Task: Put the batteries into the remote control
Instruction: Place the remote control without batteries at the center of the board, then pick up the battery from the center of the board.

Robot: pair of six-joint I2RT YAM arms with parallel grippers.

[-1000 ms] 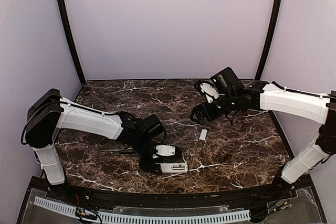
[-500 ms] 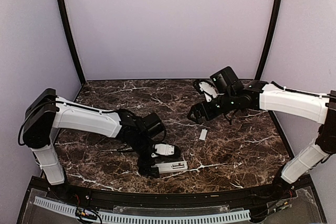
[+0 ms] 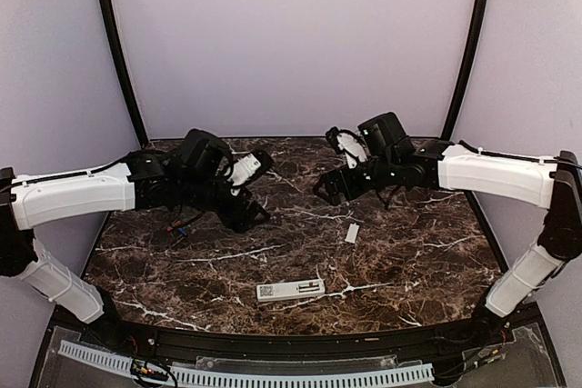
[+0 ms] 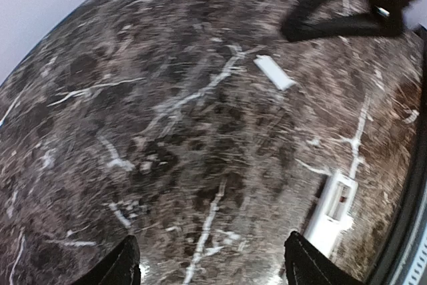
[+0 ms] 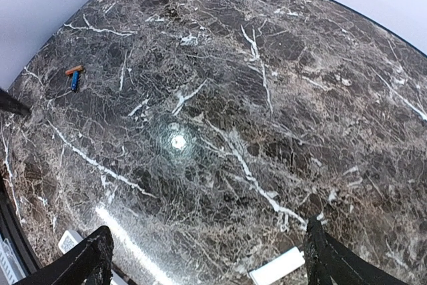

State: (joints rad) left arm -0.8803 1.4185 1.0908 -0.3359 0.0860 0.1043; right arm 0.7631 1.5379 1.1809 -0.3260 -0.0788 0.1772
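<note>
Change: the left gripper (image 3: 257, 191) has let go of the remote (image 3: 291, 291) and swung up toward the left rear of the table (image 3: 409, 261).
Remote: lies alone by the front edge, label side up.
Batteries (image 5: 73, 77): side by side on the left, well apart from the remote.
Cover (image 3: 352, 233): lies loose right of centre.
Fingers: both the left gripper and the right gripper (image 3: 329, 168) are spread wide and empty.
Meaning: the remote seems placed, so fetching a battery is probably next.
Unclear: the left wrist view is blurred, and the recess is too small to tell whether it is empty.

both arms stretch inward; left gripper (image 3: 255, 191) and right gripper (image 3: 329, 166) hover with jaws wide apart
</note>
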